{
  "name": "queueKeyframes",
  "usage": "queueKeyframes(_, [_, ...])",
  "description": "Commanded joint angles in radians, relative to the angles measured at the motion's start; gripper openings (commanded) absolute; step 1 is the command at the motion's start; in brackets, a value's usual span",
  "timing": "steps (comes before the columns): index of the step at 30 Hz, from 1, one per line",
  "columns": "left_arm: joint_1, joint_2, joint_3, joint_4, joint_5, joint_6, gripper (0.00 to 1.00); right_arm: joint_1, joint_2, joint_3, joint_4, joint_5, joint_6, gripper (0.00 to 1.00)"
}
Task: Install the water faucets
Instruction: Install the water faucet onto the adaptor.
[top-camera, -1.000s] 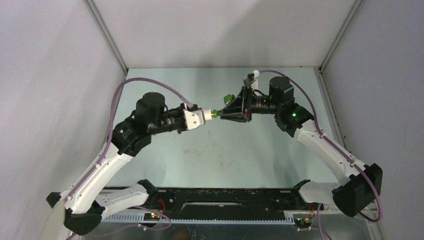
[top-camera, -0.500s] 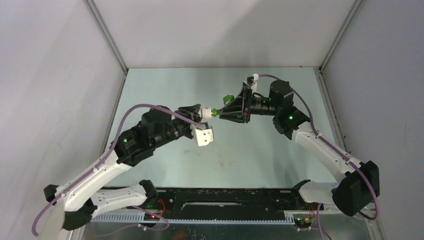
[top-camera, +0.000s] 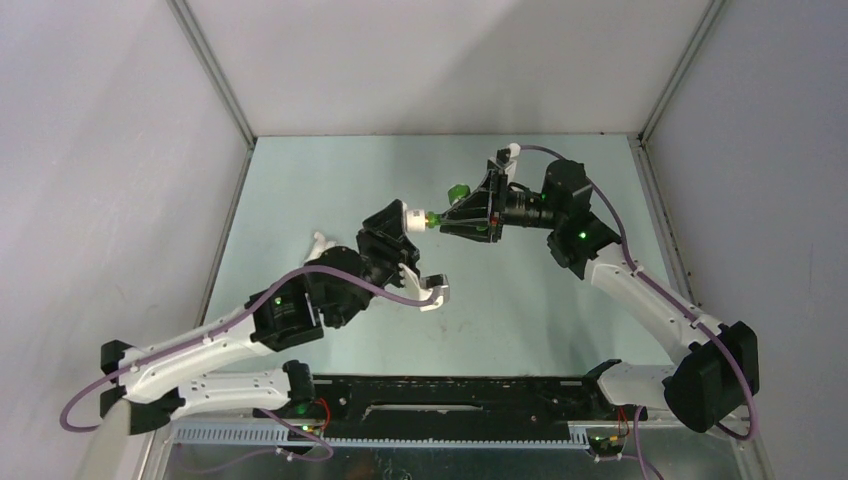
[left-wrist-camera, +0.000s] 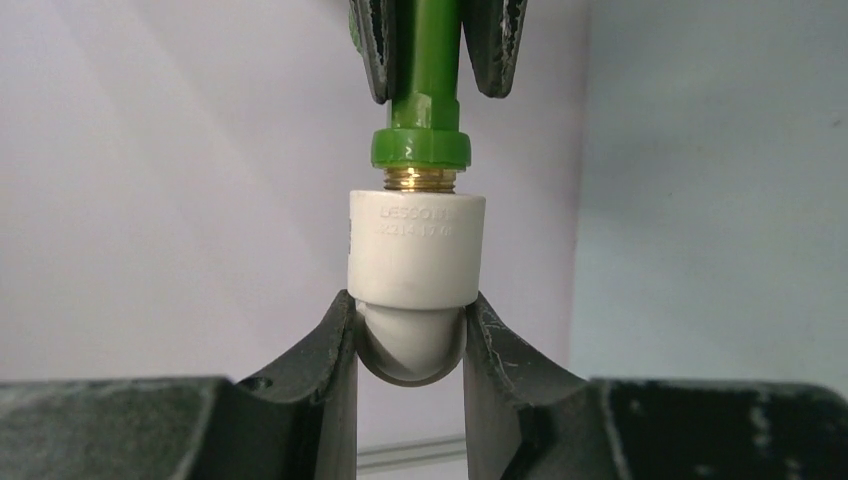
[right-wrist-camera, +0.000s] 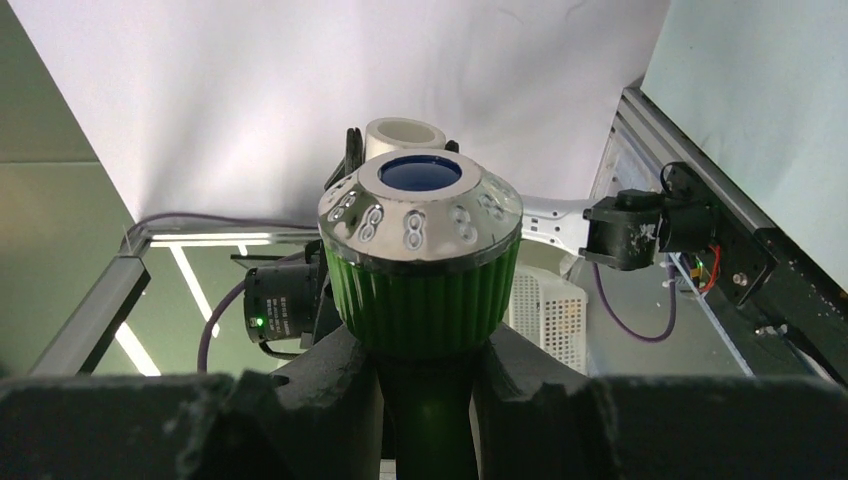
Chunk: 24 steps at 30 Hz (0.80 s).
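The bright green water faucet (top-camera: 433, 219) hangs in mid-air over the table's middle, with its ribbed knob (right-wrist-camera: 420, 270) facing the right wrist camera. My right gripper (top-camera: 450, 220) is shut on the faucet's stem (left-wrist-camera: 430, 60) just under the knob. A short white pipe fitting (left-wrist-camera: 417, 250) sits on the faucet's brass thread (left-wrist-camera: 421, 178), up against the green collar. My left gripper (left-wrist-camera: 410, 335) is shut on the fitting's rounded end. In the top view the fitting (top-camera: 412, 218) and faucet form one line between the two grippers. No white faucet can be told.
A small white part (top-camera: 320, 240) lies on the table just behind the left arm, too small to identify. A white perforated basket (right-wrist-camera: 545, 310) shows behind the knob in the right wrist view. Grey walls close in the table on three sides.
The left arm has swung down toward the near edge and rolled its wrist, its white camera mount going from beside the gripper to below it. The right gripper has hardly moved.
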Motion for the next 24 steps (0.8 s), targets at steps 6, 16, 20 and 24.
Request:
queueKeyframes(6, [-0.107, 0.039, 0.041, 0.138, -0.081, 0.236, 0.00, 0.017, 0.031, -0.007, -0.022, -0.014, 0.016, 0.00])
queueKeyframes(16, [-0.168, 0.082, 0.087, 0.065, -0.199, 0.307, 0.00, 0.017, 0.037, -0.008, -0.016, -0.027, 0.018, 0.00])
queueKeyframes(20, [-0.187, 0.121, 0.120, 0.025, -0.261, 0.350, 0.00, 0.018, 0.039, -0.008, -0.016, -0.034, 0.015, 0.00])
queueKeyframes(24, [-0.192, 0.131, 0.125, 0.029, -0.277, 0.356, 0.00, 0.018, 0.040, -0.007, -0.014, -0.037, 0.013, 0.00])
